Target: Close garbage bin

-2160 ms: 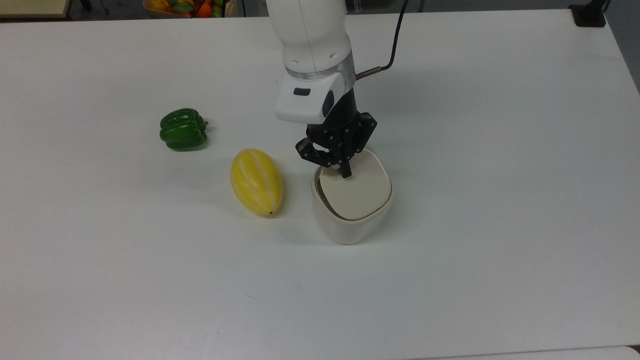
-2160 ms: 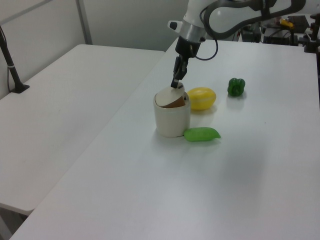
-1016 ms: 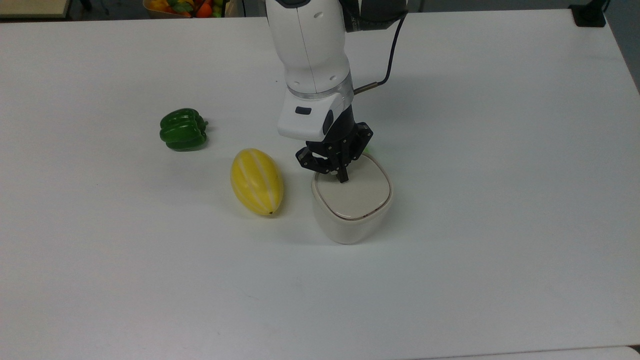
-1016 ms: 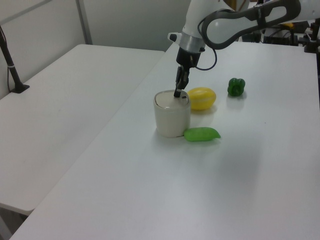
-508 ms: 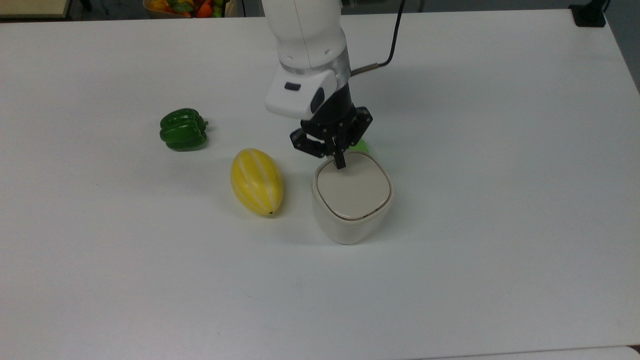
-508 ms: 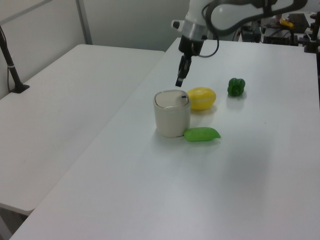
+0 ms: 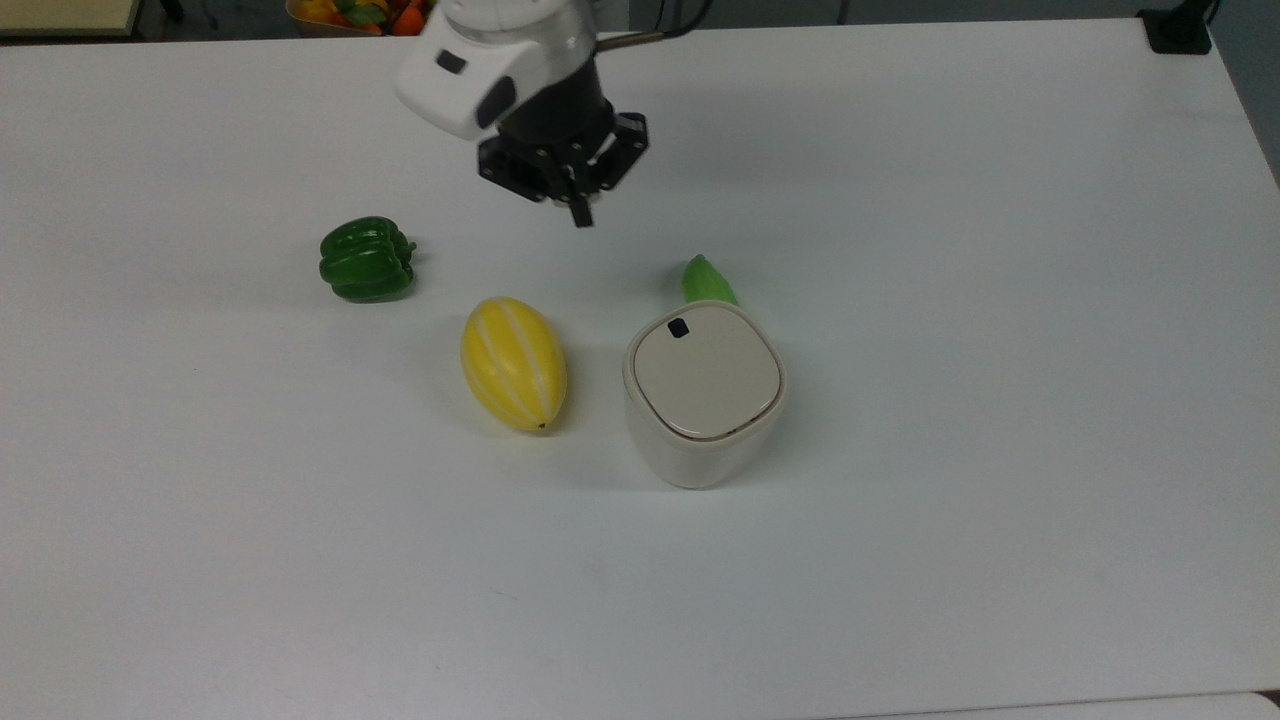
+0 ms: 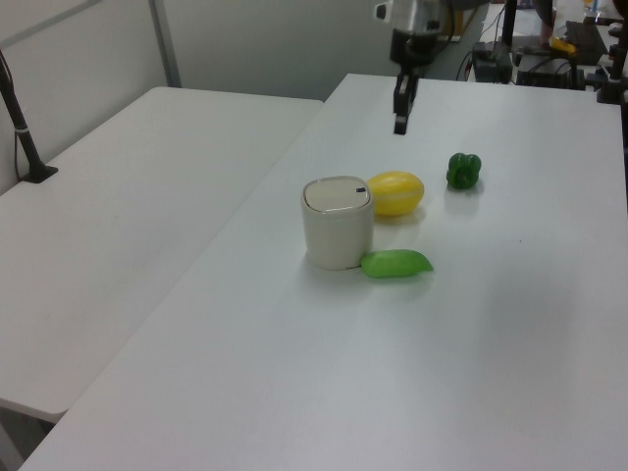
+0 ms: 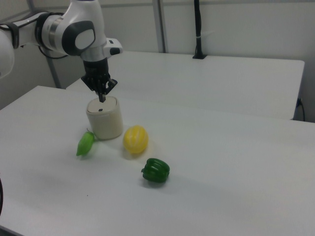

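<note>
The bin (image 7: 704,395) stood on the table (image 7: 1000,300) beside the melon (image 7: 513,363), lid flat. The gripper (image 7: 580,215) hung apart above, fingers seemingly pressed together.

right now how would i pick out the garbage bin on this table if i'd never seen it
On the white table, find the yellow melon. Beside it, on the top view's right, stands the garbage bin, lid shut. It is the one cream tub among coloured produce, with a black latch mark on its lid.
</note>
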`<action>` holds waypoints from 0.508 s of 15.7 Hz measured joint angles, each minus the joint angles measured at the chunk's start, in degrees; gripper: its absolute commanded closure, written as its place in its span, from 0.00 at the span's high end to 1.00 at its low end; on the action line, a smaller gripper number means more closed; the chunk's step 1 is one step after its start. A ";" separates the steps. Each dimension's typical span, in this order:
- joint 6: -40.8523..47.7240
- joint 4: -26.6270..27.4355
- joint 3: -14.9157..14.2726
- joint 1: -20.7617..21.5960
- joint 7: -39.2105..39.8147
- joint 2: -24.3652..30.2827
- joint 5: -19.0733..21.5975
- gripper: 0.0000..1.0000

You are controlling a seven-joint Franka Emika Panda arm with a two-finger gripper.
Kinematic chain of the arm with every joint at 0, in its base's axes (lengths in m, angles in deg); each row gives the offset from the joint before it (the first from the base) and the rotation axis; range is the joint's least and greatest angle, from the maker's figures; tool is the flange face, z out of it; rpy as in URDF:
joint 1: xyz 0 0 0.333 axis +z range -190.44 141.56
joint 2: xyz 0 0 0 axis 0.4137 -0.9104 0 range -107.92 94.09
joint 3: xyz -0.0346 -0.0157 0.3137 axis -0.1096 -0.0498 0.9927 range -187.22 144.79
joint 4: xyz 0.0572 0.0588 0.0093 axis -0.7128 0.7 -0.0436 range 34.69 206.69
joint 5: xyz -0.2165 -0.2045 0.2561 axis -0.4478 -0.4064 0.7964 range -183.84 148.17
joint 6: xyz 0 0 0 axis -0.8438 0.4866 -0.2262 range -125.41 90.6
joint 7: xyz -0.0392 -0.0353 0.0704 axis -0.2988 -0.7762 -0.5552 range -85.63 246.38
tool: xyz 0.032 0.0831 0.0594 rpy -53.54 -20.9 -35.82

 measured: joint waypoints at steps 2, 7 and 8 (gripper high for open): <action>3.81 0.01 -0.38 -1.16 -2.49 0.82 -1.74 0.16; 7.14 0.81 -0.68 -5.70 -3.79 3.25 -2.30 1.00; 7.40 1.49 -0.70 -6.50 -3.79 4.26 -2.31 1.00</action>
